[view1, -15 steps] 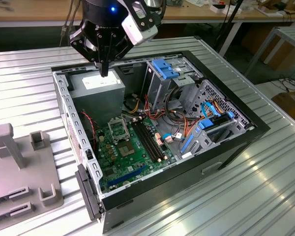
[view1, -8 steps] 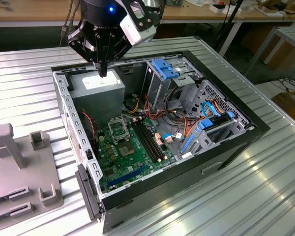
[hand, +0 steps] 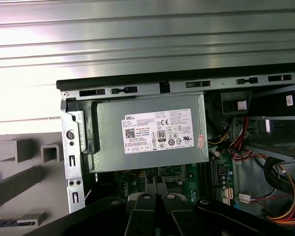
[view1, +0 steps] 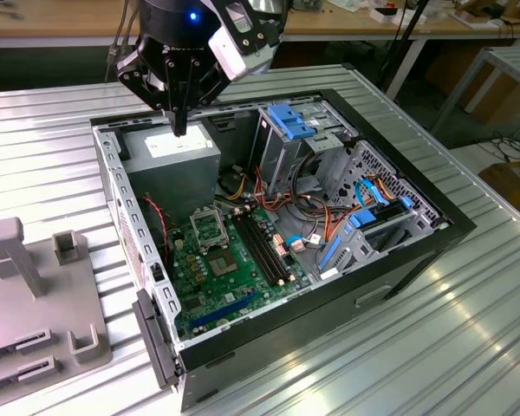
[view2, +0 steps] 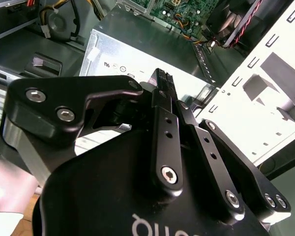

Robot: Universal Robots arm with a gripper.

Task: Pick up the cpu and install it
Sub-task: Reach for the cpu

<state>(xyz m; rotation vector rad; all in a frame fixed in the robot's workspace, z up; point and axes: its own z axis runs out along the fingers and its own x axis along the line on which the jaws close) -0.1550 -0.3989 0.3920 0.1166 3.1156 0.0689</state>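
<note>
My gripper (view1: 180, 128) hangs over the grey power supply (view1: 172, 154) at the back corner of the open computer case (view1: 329, 286). Its two black fingers (view2: 162, 81) are pressed together, and I see nothing between them in either wrist view. The cpu is out of view. Further down the green motherboard (view1: 234, 286) lies the square metal socket frame (view1: 210, 227), with a dark middle. In the first wrist view the fingertips (hand: 150, 185) stand just past the labelled power supply (hand: 152, 137), over the board's socket area.
The open cpu socket with a shiny centre (view1: 221, 264) sits below the metal frame, and black memory slots (view1: 264, 251) lie beside it. Blue drive brackets (view1: 290, 121) and loose cables (view1: 321, 217) crowd the case's far side. A grey fixture (view1: 35, 295) rests on the ribbed metal table (view1: 468, 329).
</note>
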